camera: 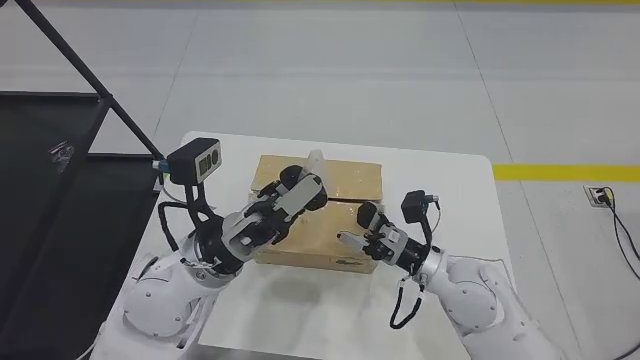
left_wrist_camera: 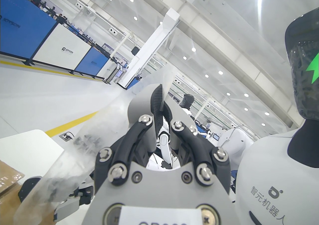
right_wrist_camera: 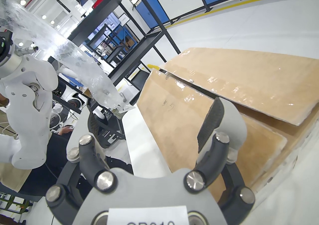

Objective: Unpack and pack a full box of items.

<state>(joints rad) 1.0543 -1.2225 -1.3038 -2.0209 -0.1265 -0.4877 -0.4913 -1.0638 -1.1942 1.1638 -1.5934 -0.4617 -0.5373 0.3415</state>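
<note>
On the white table (camera: 440, 175), seen from above, the cardboard box (camera: 345, 195) sits square, its top flaps down. The left claw (camera: 305, 185) hangs over the lid with a clear strip (camera: 316, 160) poking up from it. The right claw (camera: 352, 243) waits at the box's right edge.

From the left wrist, the left claw (left_wrist_camera: 162, 101) is pressed together on the clear strip (left_wrist_camera: 99, 136). I'd say the strip is featherlight, limp and likely clingy, so it may not drop cleanly when let go.

From the right wrist, the right claw (right_wrist_camera: 153, 121) is spread wide beside the cardboard box (right_wrist_camera: 224, 79). The centre seam gapes a little, one flap edge (right_wrist_camera: 286, 119) lifted. The board looks stiff but light, and that raised edge seems the best place to take hold.
</note>
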